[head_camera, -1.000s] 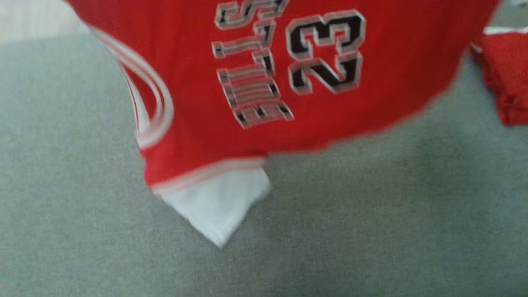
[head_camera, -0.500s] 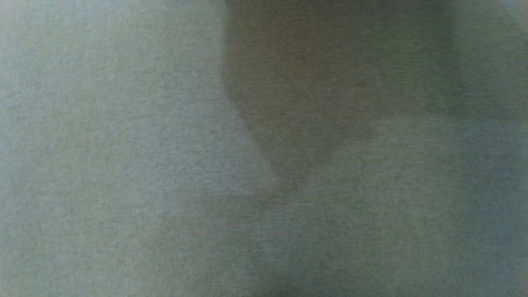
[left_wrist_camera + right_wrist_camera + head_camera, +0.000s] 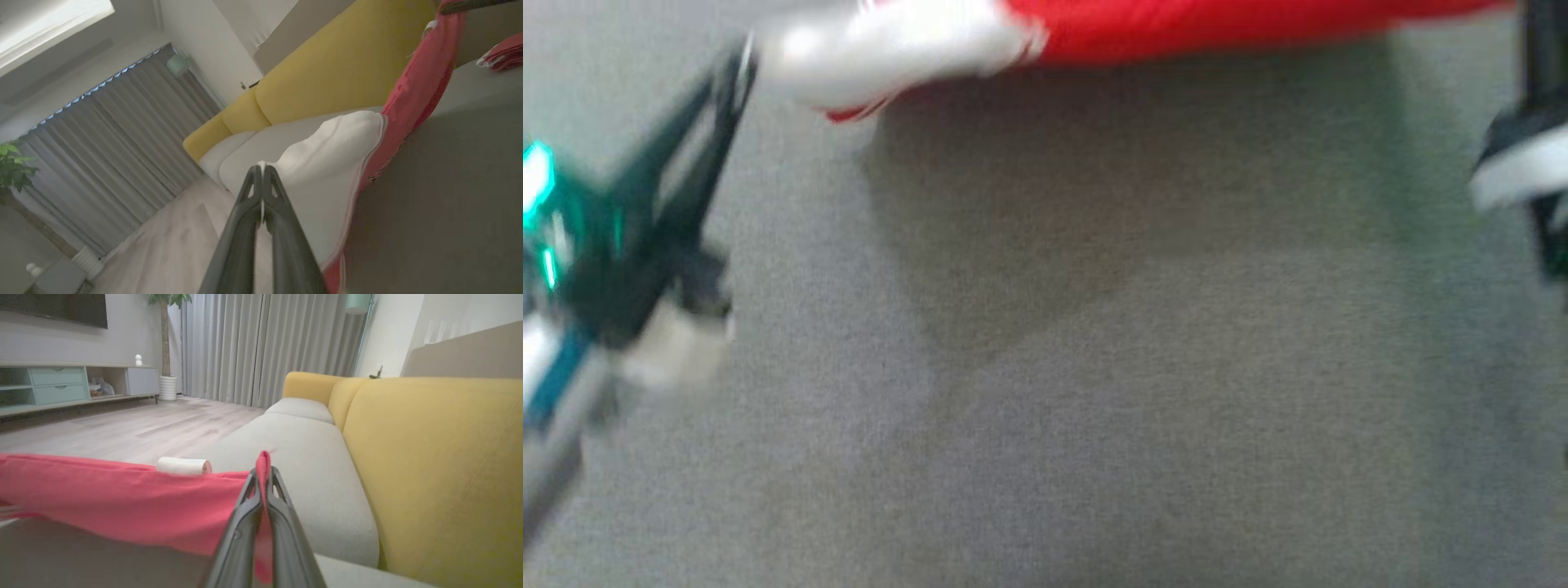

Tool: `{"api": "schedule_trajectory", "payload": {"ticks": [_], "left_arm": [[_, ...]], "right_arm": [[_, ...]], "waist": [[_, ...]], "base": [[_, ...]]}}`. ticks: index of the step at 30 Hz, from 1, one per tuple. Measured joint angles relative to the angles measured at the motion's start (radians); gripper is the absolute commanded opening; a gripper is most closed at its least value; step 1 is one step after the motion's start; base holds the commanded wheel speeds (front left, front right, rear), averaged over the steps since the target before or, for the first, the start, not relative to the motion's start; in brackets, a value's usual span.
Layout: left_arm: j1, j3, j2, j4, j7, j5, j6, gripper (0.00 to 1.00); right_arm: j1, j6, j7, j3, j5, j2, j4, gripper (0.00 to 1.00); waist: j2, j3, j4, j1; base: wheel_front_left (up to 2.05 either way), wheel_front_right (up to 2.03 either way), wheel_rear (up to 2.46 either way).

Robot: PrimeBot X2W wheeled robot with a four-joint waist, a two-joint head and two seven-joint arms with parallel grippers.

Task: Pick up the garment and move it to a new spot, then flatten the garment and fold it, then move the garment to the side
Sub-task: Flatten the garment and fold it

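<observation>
The garment [image 3: 1217, 28] is a red jersey with a white part [image 3: 882, 45], blurred along the top of the head view and held taut above the grey surface [image 3: 1094, 367]. My left gripper [image 3: 261, 168] is shut on the white part [image 3: 327, 163]; in the head view it [image 3: 742, 69] reaches up from the left. My right gripper [image 3: 263, 467] is shut on a red edge of the garment [image 3: 122, 494], which stretches away to the left. Its dark fingers [image 3: 1539, 57] rise at the head view's right edge.
A yellow sofa back [image 3: 429, 457] with pale grey seat cushions [image 3: 294, 449] stands beside the surface. Another red cloth [image 3: 504, 51] lies farther along it. Wooden floor [image 3: 122, 424], grey curtains [image 3: 245, 347] and a low cabinet [image 3: 61, 384] lie beyond.
The head view has swung and blurred. A second ago the garment hung with its printed front showing. Now only its lower edge shows at the top, with both grippers in the picture.
</observation>
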Motion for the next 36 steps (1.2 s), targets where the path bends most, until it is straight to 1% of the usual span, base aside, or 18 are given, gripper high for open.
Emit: {"api": "schedule_trajectory", "payload": {"ticks": [3, 7, 9, 10, 13, 15, 18, 20, 22, 27, 32, 36], "left_arm": [[0.231, 0.035, 0.021, -0.050, 0.002, -0.068, 0.073, 0.00], [0.510, 0.041, 0.022, -0.132, 0.002, -0.091, 0.133, 0.00], [0.614, 0.041, 0.023, -0.169, 0.002, -0.090, 0.149, 0.00], [0.614, 0.041, 0.023, -0.169, 0.002, -0.090, 0.149, 0.00], [0.727, 0.044, 0.024, -0.212, 0.002, -0.086, 0.170, 0.00], [0.773, 0.061, 0.028, -0.234, 0.002, -0.085, 0.181, 0.00], [0.799, 0.094, 0.040, -0.250, 0.002, -0.071, 0.181, 0.00], [0.792, 0.113, 0.048, -0.251, 0.002, -0.049, 0.165, 0.00], [0.759, 0.125, 0.049, -0.245, 0.002, -0.028, 0.133, 0.00], [0.584, 0.150, 0.042, -0.170, 0.002, 0.019, 0.049, 0.00], [0.383, 0.152, 0.021, -0.045, 0.002, 0.068, -0.052, 0.00], [0.228, 0.150, 0.002, 0.072, 0.002, 0.094, -0.123, 0.00]], "right_arm": [[0.126, 0.000, 0.000, 0.012, 0.006, 0.011, -0.026, 0.00], [0.278, 0.000, 0.001, 0.013, 0.005, 0.009, -0.067, 0.00], [0.345, 0.000, 0.001, 0.009, 0.005, 0.007, -0.088, 0.00], [0.345, 0.000, 0.001, 0.009, 0.005, 0.007, -0.088, 0.00], [0.437, 0.000, 0.001, -0.022, 0.005, 0.004, -0.124, 0.00], [0.489, 0.000, 0.001, -0.044, 0.005, 0.002, -0.148, 0.00], [0.547, 0.000, 0.002, -0.060, -0.004, 0.001, -0.170, 0.01], [0.555, 0.000, 0.002, -0.059, -0.016, 0.003, -0.173, 0.00], [0.549, 0.000, 0.002, -0.066, -0.028, 0.004, -0.174, 0.00], [0.482, 0.000, 0.002, -0.071, -0.030, 0.023, -0.155, 0.00], [0.368, 0.000, 0.002, -0.068, -0.033, 0.042, -0.113, 0.00], [0.290, 0.000, 0.002, -0.026, -0.047, 0.052, -0.055, 0.00]], "waist": [[0.0000, -0.047, -0.009, 0.0000], [0.0000, -0.114, -0.018, -0.0001], [0.0000, -0.144, -0.021, -0.0001], [0.0000, -0.144, -0.021, -0.0001], [0.0000, -0.178, -0.024, -0.0001], [0.0001, -0.190, -0.024, -0.0001], [0.0000, -0.187, -0.023, -0.0001], [0.0000, -0.174, -0.028, -0.0001], [0.0000, -0.157, -0.031, -0.0001], [0.0000, -0.100, -0.043, 0.0001], [0.0000, -0.040, -0.064, 0.0003], [0.0000, 0.003, -0.081, 0.0003]], "base": [[0.00, 0.00, 0.00], [0.00, 0.00, 0.00], [0.00, 0.00, 0.00], [0.00, 0.00, 0.00], [0.00, 0.00, 0.00], [0.00, 0.00, 0.00], [0.00, 0.00, 0.00], [0.00, 0.00, 0.00], [0.00, 0.00, 0.00], [0.00, 0.00, 0.00], [0.00, 0.00, 0.00], [0.00, 0.00, 0.00]]}}
